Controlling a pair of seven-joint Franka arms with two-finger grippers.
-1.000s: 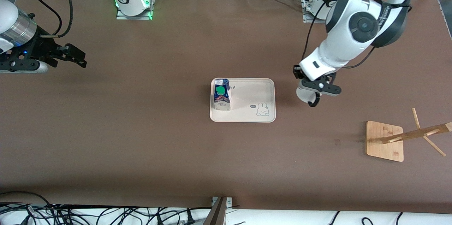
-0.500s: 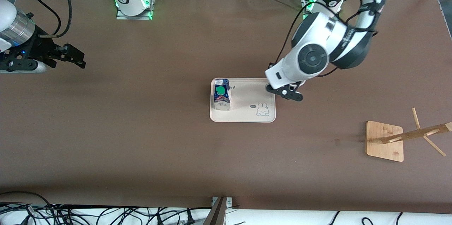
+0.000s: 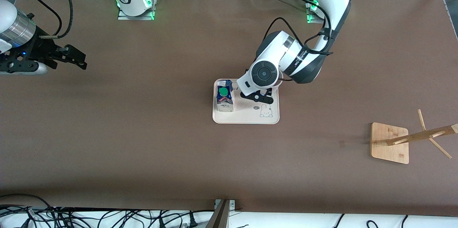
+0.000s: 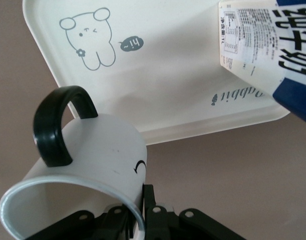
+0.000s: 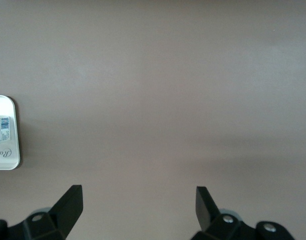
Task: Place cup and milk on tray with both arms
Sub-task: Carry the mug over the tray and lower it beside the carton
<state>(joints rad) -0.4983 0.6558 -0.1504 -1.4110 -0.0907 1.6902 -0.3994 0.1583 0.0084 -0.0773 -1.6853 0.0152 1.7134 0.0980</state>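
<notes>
a robotics lab: bolted arm bases [image 3: 135,2], loose cables [image 3: 89,217], brown table [image 3: 143,149].

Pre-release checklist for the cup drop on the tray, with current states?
1. Left gripper shut on the cup rim: ok.
2. Cup over the tray: ok in the front view.
3. Cup upright: not ok, tilted in the left wrist view.
4. Milk standing on the tray, apart from the cup: ok.
5. Cup touching the tray: cannot tell.
6. Right gripper open, waiting at its arm's end of the table: ok.
</notes>
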